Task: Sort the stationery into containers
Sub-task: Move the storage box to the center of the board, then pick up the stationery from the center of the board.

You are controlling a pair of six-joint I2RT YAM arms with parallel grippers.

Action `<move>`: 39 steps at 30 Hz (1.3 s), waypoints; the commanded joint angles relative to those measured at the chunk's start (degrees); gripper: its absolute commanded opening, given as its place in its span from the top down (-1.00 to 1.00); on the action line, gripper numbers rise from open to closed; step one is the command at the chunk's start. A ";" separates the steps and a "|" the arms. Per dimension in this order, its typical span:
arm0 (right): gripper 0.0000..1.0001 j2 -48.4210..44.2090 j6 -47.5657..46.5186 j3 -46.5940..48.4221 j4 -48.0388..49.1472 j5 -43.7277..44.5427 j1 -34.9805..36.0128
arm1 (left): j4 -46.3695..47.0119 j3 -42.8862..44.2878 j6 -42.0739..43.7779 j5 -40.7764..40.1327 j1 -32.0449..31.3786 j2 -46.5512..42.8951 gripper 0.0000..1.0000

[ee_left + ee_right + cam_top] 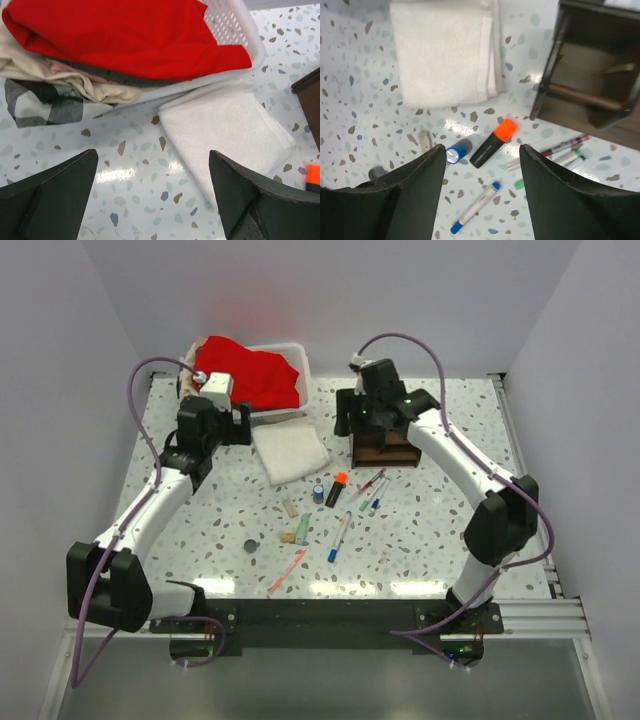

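Speckled terrazzo surface (450,510) carries everything you are working with. At its far left stands the white plastic basket (296,350) heaped with red cloth (250,375), and a folded white towel (290,452) lies just in front of it. To the right of the towel stands the dark brown wooden organizer (590,75), with its compartments open to your right wrist camera. Your left fingers (65,190) are spread wide with nothing between them, hovering over bare surface near the basket and towel. Your right fingers (415,185) are also spread and empty, above the patch between the towel and the organizer. The stationery lies loose on the surface, in front of the organizer and towel. The orange-capped black marker (492,142) lies near the organizer, with the small blue bottle (456,151) just beside it. A few slim pens (372,490) lie bunched near the organizer's front. Nearer the arm bases lie a blue-capped white pen (475,207), a pink-red pen (288,570), a beige block (289,506), a green block (302,530) and a dark disc (250,547).
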 commanded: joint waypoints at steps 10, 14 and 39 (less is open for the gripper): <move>-0.22 12.66 23.34 12.51 -13.48 18.76 6.64 | -9.62 -6.46 1.28 -4.67 1.83 -12.75 -0.97; -0.17 15.47 28.18 10.76 -15.07 18.85 7.96 | -9.10 -7.95 3.04 -4.41 1.92 -13.89 -0.97; 0.04 26.63 36.63 9.35 -17.54 32.03 14.20 | -4.97 -13.84 2.34 -3.79 1.84 -17.15 -0.99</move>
